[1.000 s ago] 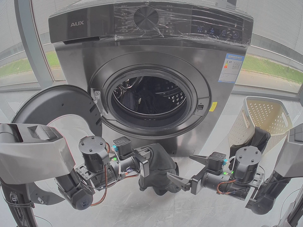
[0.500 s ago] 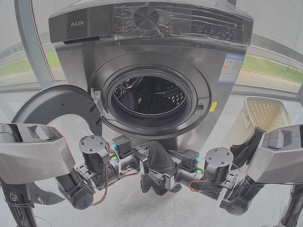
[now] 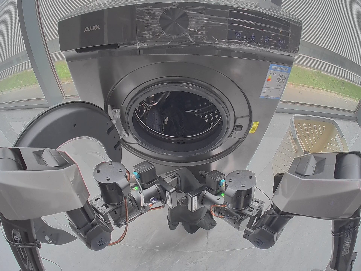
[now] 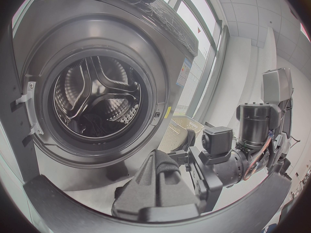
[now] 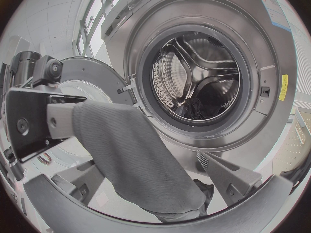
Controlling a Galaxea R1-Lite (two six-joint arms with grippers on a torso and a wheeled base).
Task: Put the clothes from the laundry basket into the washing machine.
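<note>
Inspection of the grey front-loading washing machine (image 3: 176, 57): its round door (image 3: 64, 128) is swung open to the left, and dark clothes (image 5: 194, 109) are seen at the bottom of the steel drum (image 3: 178, 117).

A dark grey fabric garment (image 3: 191, 217) is held above the tiled floor (image 3: 150, 249), just in front of the machine and below the drum opening. The left gripper (image 4: 160, 160) is clenched on the garment's upper fold, and the rest is left hanging.

Against the picture of one second ago, the left gripper is found unmoved and the garment in the same place. The right gripper (image 5: 145, 160), then well apart on the garment's right, is now brought in beside the left one. Its fingers (image 5: 226, 175) are spread, one on each side of the hanging cloth. No grip by them is observed.

The cream perforated plastic laundry basket (image 3: 319, 132) is located at the machine's right front corner, tilted on the floor, with a second dark garment (image 4: 189, 137) draped over its rim. Its position is unchanged.
</note>
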